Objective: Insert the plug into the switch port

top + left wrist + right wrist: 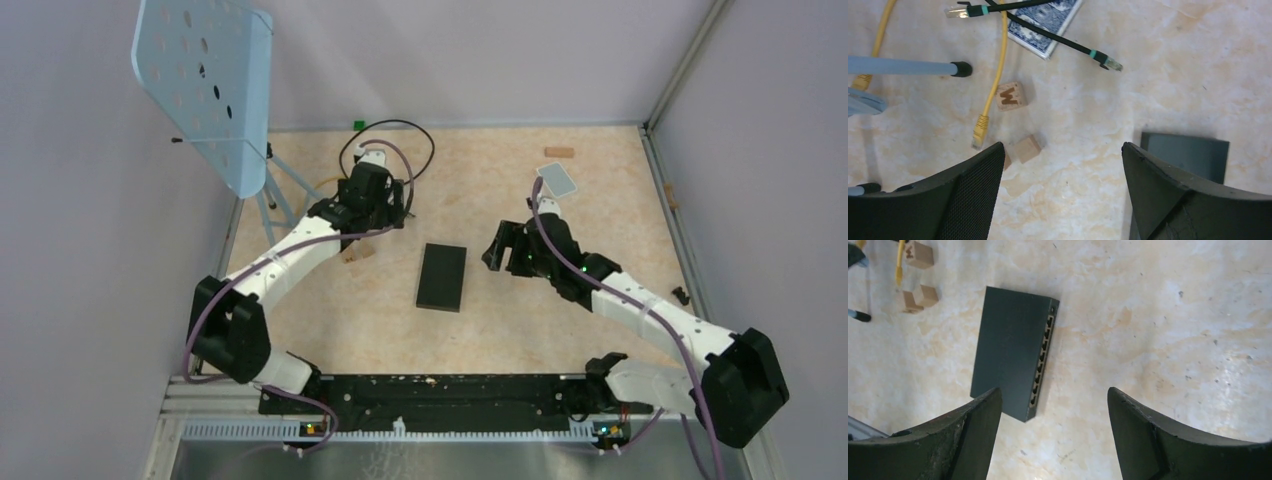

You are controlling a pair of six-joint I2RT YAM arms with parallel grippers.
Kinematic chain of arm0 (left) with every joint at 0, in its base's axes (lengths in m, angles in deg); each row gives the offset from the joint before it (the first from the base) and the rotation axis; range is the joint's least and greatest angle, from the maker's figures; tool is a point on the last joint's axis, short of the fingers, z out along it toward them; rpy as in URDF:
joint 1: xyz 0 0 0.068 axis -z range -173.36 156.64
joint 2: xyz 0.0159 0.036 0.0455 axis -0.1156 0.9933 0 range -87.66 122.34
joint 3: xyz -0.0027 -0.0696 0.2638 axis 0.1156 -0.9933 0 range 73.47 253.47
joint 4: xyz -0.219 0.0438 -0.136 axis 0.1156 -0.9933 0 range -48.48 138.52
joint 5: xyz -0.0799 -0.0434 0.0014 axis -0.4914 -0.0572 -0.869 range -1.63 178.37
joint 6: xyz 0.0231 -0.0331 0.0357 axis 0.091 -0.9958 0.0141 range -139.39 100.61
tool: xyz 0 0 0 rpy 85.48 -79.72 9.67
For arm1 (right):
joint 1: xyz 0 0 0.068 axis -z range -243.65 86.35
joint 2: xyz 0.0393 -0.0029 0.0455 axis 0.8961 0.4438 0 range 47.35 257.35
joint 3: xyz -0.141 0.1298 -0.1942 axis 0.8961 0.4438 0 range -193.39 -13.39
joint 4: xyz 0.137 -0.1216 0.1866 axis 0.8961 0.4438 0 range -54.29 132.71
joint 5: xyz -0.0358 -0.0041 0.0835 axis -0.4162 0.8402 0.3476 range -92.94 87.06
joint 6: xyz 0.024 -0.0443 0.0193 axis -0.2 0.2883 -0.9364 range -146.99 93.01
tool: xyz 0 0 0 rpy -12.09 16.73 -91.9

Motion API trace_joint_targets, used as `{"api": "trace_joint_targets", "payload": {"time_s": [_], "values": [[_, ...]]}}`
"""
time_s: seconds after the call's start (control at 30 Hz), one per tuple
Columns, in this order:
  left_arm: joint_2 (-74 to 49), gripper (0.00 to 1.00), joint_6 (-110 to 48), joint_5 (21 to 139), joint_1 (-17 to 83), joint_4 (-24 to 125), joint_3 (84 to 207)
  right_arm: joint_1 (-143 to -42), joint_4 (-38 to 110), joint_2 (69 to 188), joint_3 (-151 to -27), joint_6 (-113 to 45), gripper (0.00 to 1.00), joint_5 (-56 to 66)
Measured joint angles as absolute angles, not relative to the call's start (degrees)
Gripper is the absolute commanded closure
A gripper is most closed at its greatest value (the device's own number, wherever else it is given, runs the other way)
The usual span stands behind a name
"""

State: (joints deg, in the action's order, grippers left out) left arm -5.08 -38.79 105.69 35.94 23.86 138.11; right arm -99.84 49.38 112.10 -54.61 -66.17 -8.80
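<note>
The switch is a flat matte-black box (442,277) lying mid-table. In the right wrist view it (1010,347) shows a row of ports (1043,360) along its right narrow edge. A black cable has two clear plugs with teal bands, one (1112,64) loose on the table and one (955,12) at the top of the view. A yellow cable ends in a yellow plug (979,132). My left gripper (380,212) (1062,150) is open and empty above bare table, left of the box corner (1188,152). My right gripper (505,250) (1053,392) is open and empty, just right of the box.
A patterned playing card (1048,25) lies under the black cable. Wooden blocks (1009,96) (1027,148) sit near the yellow plug. A pale grey-blue card (556,180) and a wooden piece (558,152) lie far right. A blue perforated panel on a stand (205,90) stands far left.
</note>
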Motion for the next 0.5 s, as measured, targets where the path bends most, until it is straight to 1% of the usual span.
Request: {"api": "trace_joint_targets", "payload": {"time_s": [0.13, 0.3, 0.5], "values": [[-0.57, 0.17, -37.76, 106.92, 33.64, 24.54, 140.03, -99.84, 55.11, 107.44, -54.15, -63.22, 0.24, -8.13], [2.33, 0.25, -35.36, 107.2, 31.28, 27.38, 139.07, -99.84, 60.66, 103.4, -54.15, -61.56, 0.24, -6.86], [4.69, 0.27, -33.37, 106.37, 27.15, 31.18, 138.33, -99.84, 63.76, 100.18, -53.38, -61.54, 0.24, -5.39]]}}
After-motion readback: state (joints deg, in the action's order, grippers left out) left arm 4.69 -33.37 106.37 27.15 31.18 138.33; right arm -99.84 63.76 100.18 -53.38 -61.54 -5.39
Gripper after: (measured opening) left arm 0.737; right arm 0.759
